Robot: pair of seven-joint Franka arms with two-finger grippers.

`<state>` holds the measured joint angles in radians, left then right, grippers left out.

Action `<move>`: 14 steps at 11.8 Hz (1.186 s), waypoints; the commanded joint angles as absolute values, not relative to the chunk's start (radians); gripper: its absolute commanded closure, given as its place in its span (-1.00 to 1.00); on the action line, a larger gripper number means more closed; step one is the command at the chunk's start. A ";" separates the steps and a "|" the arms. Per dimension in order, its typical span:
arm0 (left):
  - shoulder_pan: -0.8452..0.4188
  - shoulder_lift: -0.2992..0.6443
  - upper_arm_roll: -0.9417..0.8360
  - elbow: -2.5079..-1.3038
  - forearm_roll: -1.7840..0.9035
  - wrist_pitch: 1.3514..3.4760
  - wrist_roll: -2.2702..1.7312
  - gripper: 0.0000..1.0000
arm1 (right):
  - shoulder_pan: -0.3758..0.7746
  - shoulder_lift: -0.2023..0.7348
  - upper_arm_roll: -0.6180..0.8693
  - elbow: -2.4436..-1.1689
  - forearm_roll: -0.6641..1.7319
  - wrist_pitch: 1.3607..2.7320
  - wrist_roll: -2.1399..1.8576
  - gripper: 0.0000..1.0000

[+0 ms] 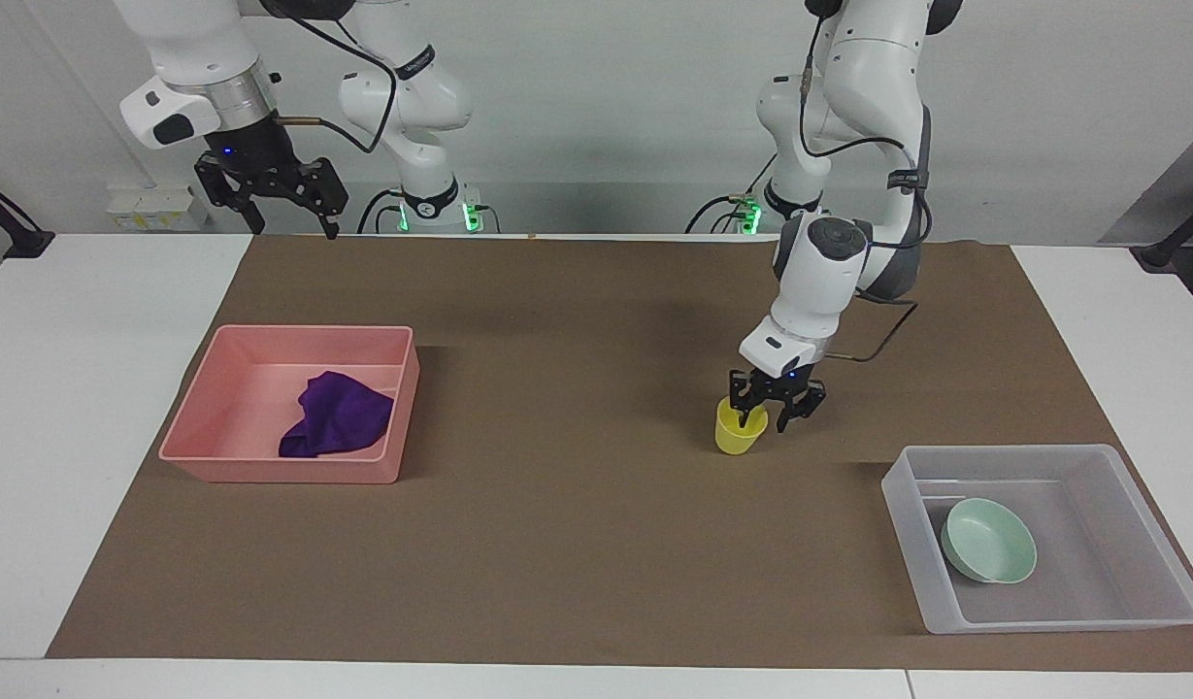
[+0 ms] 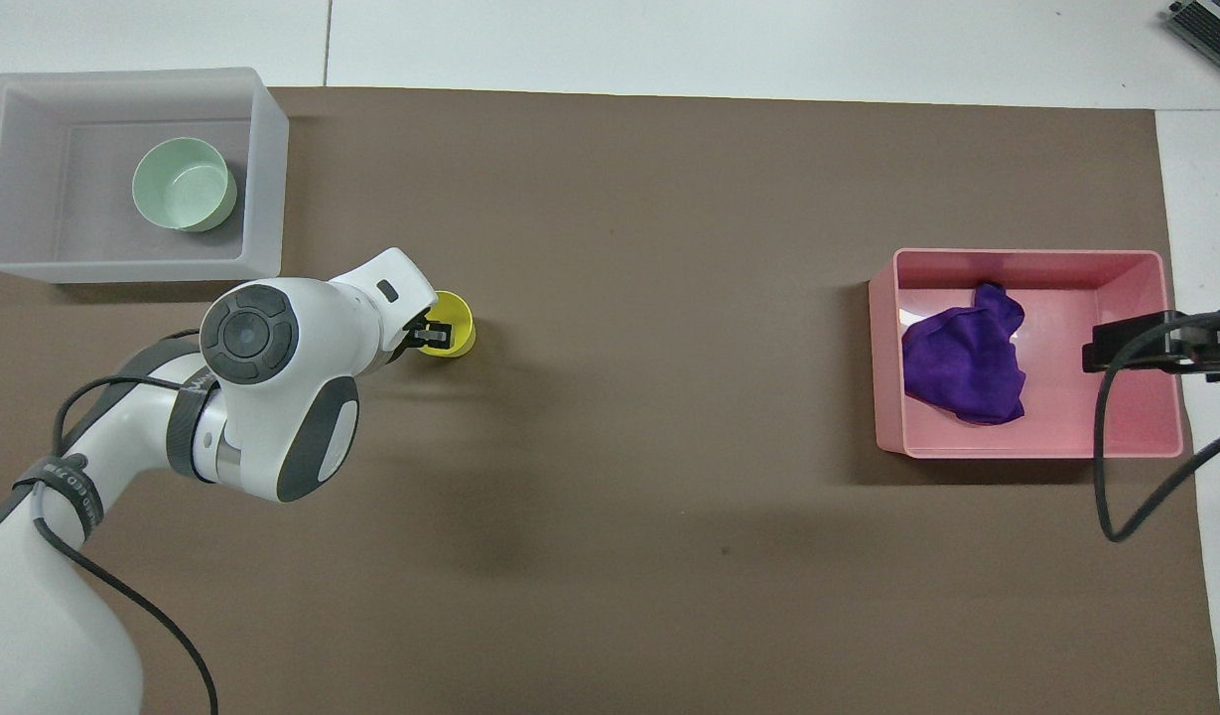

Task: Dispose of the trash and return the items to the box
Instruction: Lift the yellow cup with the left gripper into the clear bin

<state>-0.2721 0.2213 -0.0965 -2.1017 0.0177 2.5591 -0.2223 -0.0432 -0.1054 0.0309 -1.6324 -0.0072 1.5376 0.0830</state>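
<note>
One cup [image 1: 739, 432], one bowl [image 1: 989, 540], two trays [image 1: 1043, 454].

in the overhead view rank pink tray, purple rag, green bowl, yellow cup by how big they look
1. pink tray, clearly largest.
2. purple rag, lying in that tray.
3. green bowl, in the whitish tray.
4. yellow cup, smallest, though the left arm partly covers it.

A broad white-topped counter [image 1: 91, 408] carries a large matte brown rectangular mat [image 1: 577, 544] that covers most of it. A plain pale grey wall [image 1: 606, 107] rises along the counter's edge. A thin seam [image 2: 328, 45] crosses the white top. Lighting is soft and even, leaving faint shadows on the mat.
</note>
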 commanded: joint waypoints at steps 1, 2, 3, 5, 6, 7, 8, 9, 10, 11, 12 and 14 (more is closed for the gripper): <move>-0.290 0.204 -0.081 -2.105 0.034 2.562 -0.259 1.00 | -0.048 -0.114 0.035 -1.644 -0.009 1.528 0.066 -1.00; -0.285 0.192 -0.081 -2.103 0.034 2.557 -0.256 1.00 | -0.048 -0.114 0.035 -1.644 -0.009 1.529 0.066 -1.00; -0.276 0.174 -0.080 -2.100 0.034 2.536 -0.255 1.00 | -0.048 -0.114 0.035 -1.644 -0.009 1.529 0.066 -1.00; -0.237 0.146 -0.075 -2.074 0.034 2.505 -0.250 1.00 | -0.048 -0.114 0.035 -1.646 -0.009 1.529 0.066 -1.00; -0.209 0.140 -0.075 -2.048 0.034 2.487 -0.247 1.00 | -0.048 -0.114 0.035 -1.646 -0.009 1.529 0.064 -1.00; -0.180 0.146 -0.075 -1.999 0.035 2.450 -0.242 1.00 | -0.048 -0.114 0.035 -1.646 -0.009 1.529 0.064 -1.00; -0.149 0.162 -0.075 -1.929 0.035 2.413 -0.230 1.00 | -0.048 -0.114 0.035 -1.646 -0.009 1.529 0.066 -1.00; -0.126 0.181 -0.075 -1.875 0.035 2.381 -0.203 1.00 | -0.048 -0.114 0.035 -1.646 -0.009 1.529 0.066 -1.00; -0.091 0.205 -0.075 -1.824 0.035 2.369 -0.171 1.00 | -0.048 -0.114 0.035 -1.646 -0.009 1.529 0.066 -1.00; -0.065 0.225 -0.075 -1.777 0.037 2.352 -0.158 1.00 | -0.048 -0.114 0.035 -1.646 -0.009 1.529 0.064 -1.00; -0.036 0.247 -0.075 -1.720 0.038 2.314 -0.141 1.00 | -0.048 -0.114 0.035 -1.646 -0.009 1.529 0.064 -1.00; 0.033 0.285 -0.077 -1.631 0.037 2.263 -0.051 1.00 | -0.048 -0.114 0.035 -1.646 -0.009 1.529 0.066 -1.00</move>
